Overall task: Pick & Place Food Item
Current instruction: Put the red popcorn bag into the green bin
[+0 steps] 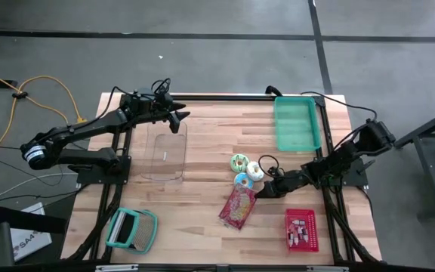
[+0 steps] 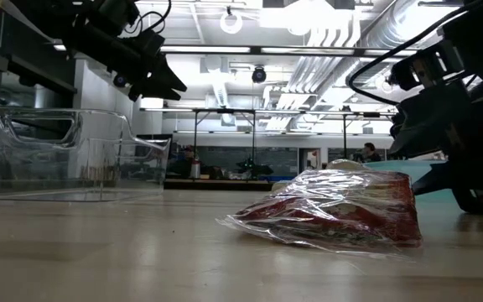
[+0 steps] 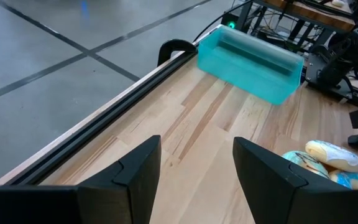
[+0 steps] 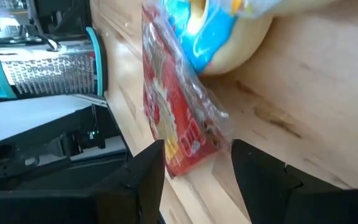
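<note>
From above, the table [image 1: 202, 151] carries a clear bin [image 1: 165, 153] at left centre, a teal tray [image 1: 296, 123] at the far right corner, a teal grater [image 1: 131, 230] at the near left, a red box [image 1: 301, 230] at the near right, and three doughnuts [image 1: 245, 171] clustered in the middle with a red snack bag [image 1: 238, 206] just beside them on the near side; the left gripper [image 1: 178, 119] hangs over the bin's far end, fingers apart and holding nothing; the right gripper [image 1: 266, 190] sits low just beside the bag's far right corner and the nearest doughnut, fingers apart, gripping nothing. At table height, the bag [image 2: 329, 211] lies flat on the wood in the foreground, its wrapper crinkled and glossy; the bin [image 2: 65, 155] stands upright at left with the left gripper [image 2: 162, 84] above it, clear of its rim; the right arm [image 2: 451, 101] looms dark at the right, a fingertip showing low at the bag's right edge; the tray [image 2: 418, 172] shows as a teal strip behind the bag. From the left wrist, two dark fingers [image 3: 135, 174] stand spread with bare wood between them; beyond lie the tray [image 3: 253, 62] and the doughnuts [image 3: 325, 162]. From the right wrist, the fingers [image 4: 145, 177] are parted, with the bag's [image 4: 176, 124] end between and just beyond their tips, whether touching I cannot tell; a blue-iced doughnut [image 4: 219, 34] touches the bag, and the grater [image 4: 42, 68] lies well apart.
</note>
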Available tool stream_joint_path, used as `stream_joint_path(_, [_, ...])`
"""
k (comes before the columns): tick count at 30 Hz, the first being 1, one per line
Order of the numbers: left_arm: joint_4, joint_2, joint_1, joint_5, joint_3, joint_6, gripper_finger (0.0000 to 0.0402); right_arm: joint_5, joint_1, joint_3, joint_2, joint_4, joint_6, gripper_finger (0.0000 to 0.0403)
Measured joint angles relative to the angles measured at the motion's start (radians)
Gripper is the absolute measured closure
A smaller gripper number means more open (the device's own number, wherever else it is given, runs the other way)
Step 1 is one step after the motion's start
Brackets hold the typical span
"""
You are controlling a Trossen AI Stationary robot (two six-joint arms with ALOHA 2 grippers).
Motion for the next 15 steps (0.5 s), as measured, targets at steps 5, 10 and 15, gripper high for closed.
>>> stream_joint_path(5, [0.000, 0.000, 0.000, 0.000, 0.000, 0.000, 0.0207, -0.014, -0.019, 0.004, 0.000, -0.014, -0.009, 0.0229])
stream_joint_path(10, [0.000, 0.000, 0.000, 0.000, 0.000, 0.000, 0.0207, -0.025, -0.019, 0.029, 0.001, -0.062, -0.014, 0.0229])
stream_joint_path(15, [0.000, 0.000, 0.000, 0.000, 0.000, 0.001, 0.0207, -0.046, -0.039, 0.053, 0.002, -0.098, -0.030, 0.0229])
